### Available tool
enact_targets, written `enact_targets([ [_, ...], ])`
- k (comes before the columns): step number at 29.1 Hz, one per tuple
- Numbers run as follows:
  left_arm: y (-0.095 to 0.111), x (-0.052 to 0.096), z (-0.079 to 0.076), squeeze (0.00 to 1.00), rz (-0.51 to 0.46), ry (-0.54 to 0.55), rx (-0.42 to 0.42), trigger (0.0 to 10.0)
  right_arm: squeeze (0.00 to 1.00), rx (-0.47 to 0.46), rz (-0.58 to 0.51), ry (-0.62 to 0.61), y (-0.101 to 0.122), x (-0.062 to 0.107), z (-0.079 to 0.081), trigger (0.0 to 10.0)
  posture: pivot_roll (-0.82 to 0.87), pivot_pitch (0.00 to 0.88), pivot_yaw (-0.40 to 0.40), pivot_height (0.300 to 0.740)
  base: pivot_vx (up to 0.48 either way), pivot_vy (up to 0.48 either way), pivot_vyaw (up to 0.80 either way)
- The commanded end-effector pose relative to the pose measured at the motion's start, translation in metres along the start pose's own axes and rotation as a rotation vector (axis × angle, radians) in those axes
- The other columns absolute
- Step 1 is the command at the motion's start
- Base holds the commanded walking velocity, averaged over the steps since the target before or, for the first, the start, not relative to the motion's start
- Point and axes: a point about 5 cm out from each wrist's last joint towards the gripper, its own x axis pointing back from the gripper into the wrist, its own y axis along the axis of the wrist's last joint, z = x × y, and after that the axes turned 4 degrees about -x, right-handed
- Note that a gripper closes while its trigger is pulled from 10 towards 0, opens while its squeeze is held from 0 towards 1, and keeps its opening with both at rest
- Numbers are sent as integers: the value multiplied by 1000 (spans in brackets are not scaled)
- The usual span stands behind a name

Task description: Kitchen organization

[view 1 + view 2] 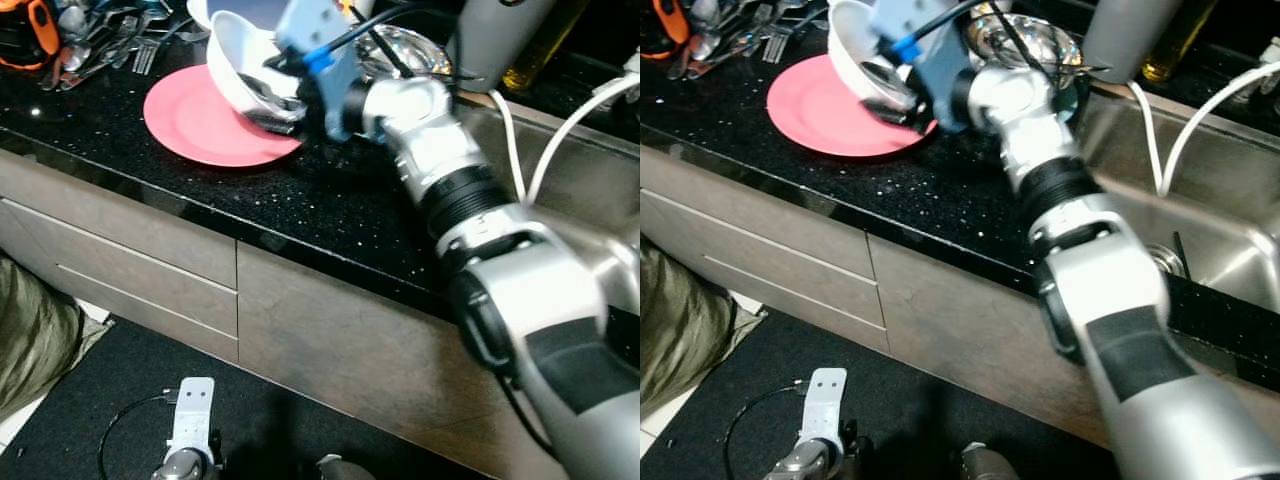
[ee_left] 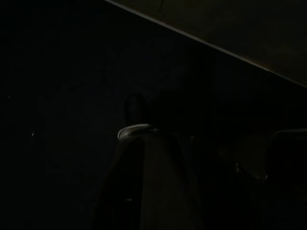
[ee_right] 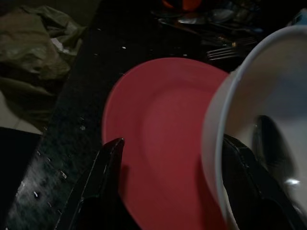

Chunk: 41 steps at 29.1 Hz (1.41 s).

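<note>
Looking through the left eye, I have my right arm stretched across the black counter (image 1: 330,205) toward its far left, where the right gripper (image 1: 275,100) meets a white bowl (image 1: 232,50). The bowl is tilted on its side over the far right part of a pink plate (image 1: 195,120), and one black finger lies inside it. Cutlery (image 1: 110,40) is piled at the far left of the counter, with an orange thing (image 1: 30,30) beside it. Drawers (image 1: 120,250) run below the counter edge. Near the bottom, the left gripper (image 1: 190,420) hangs idle over the dark floor; I cannot tell how its fingers stand.

Through the right eye I see the same reach, with a steel sink (image 1: 1200,220) to the right of the arm, a white cable (image 1: 1180,130) draped into it, and a shiny steel bowl (image 1: 1030,40) just behind the wrist.

My left wrist camera is almost black; I can make out only a dim pale edge.

On the right wrist camera, the fingers (image 3: 103,177) are spread wide, one over the plate's (image 3: 163,124) near rim beside the counter, the other inside the bowl (image 3: 259,96), so the bowl's wall sits between them. I cannot tell whether they pinch it
</note>
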Motion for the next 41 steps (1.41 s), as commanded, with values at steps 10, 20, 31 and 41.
enact_targets([
  [10, -12, 2, -5, 0, 36, -9, 3, 10000, 0, -21, -23, -169, 8, -9, 0, 667, 69, 216, -124, 740, 0, 0, 0],
  [20, -12, 2, -6, 0, 34, -9, 7, 10000, 0, 48, -9, -214, 9, -11, 1, 0, 71, 218, -128, 740, 0, 0, 0],
  [31, -11, 2, -5, 0, 33, -10, 5, 10000, 0, 11, -52, -214, 14, -12, 1, 0, 68, 217, -127, 740, 0, 0, 0],
  [41, -11, 2, -5, 0, 34, -10, 2, 10000, 0, -413, -325, -50, 32, -21, 16, 0, 67, 216, -125, 740, 0, 0, 0],
])
